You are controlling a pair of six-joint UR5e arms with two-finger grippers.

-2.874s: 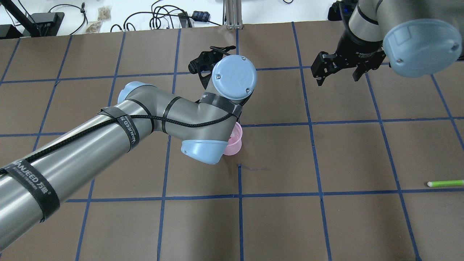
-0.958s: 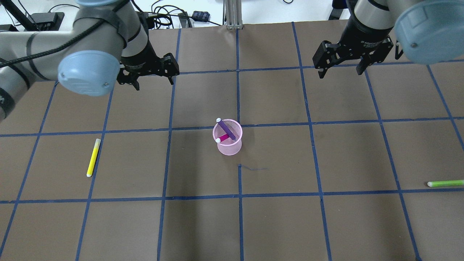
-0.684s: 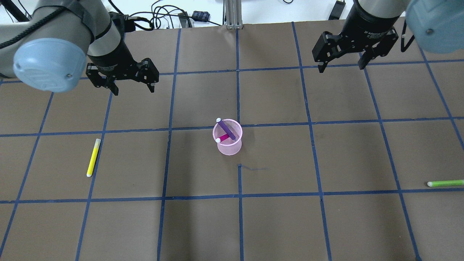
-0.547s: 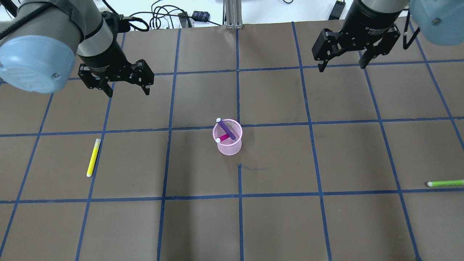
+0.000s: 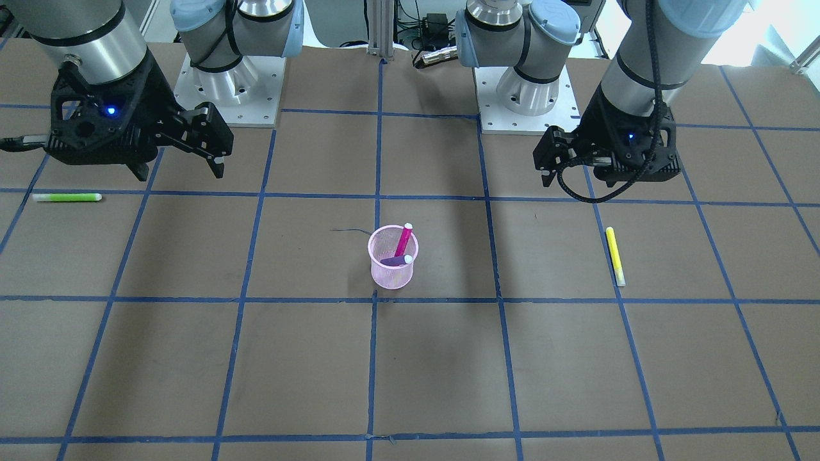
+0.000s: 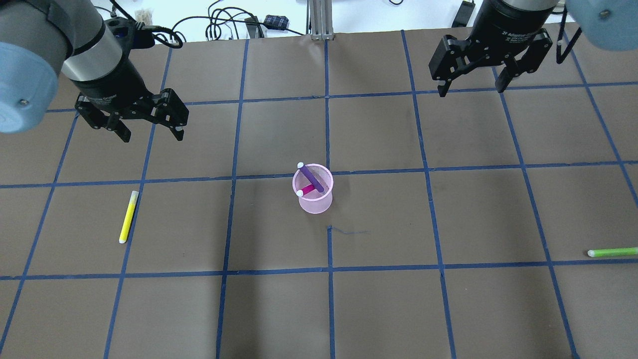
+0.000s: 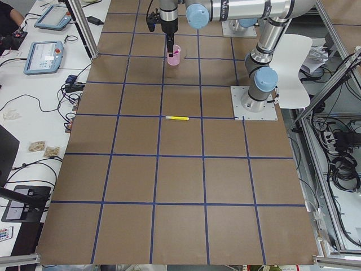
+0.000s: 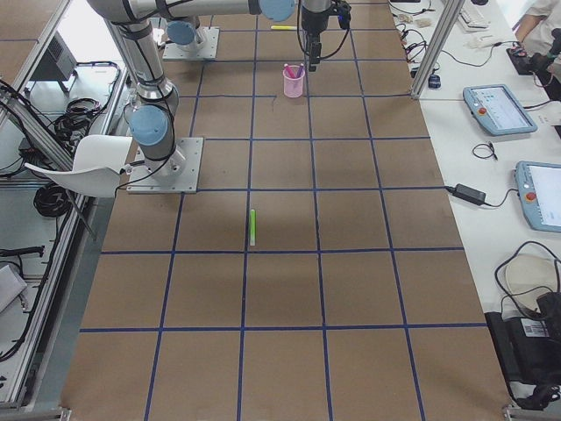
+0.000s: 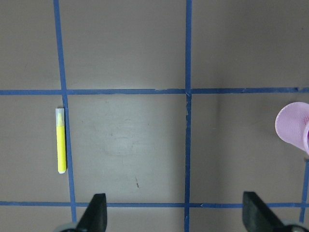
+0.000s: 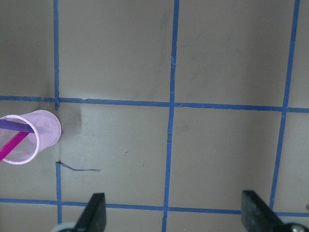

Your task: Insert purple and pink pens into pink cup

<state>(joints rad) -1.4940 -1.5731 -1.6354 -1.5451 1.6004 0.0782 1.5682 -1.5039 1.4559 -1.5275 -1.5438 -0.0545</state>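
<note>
Pink mesh cup [image 6: 314, 203] on your bench [image 6: 398, 224] already holds the white-capped purple pen [image 6: 311, 178] and pink pen [image 6: 309, 189], so you can judge the task done, with the left gripper [image 6: 152, 132] and right gripper [image 6: 470, 85] empty, fingers apart.

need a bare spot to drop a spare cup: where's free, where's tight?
Free: the squares between the pink cup and the yellow pen, those between cup and green pen, and both rows on the operators' side. Tight only at the cup. The left pincer and right pincer hang open, off the table.

The left gripper [image 6: 152, 134] and right gripper [image 6: 470, 90] hang well apart, both pointing down (jaws spread wide).
</note>
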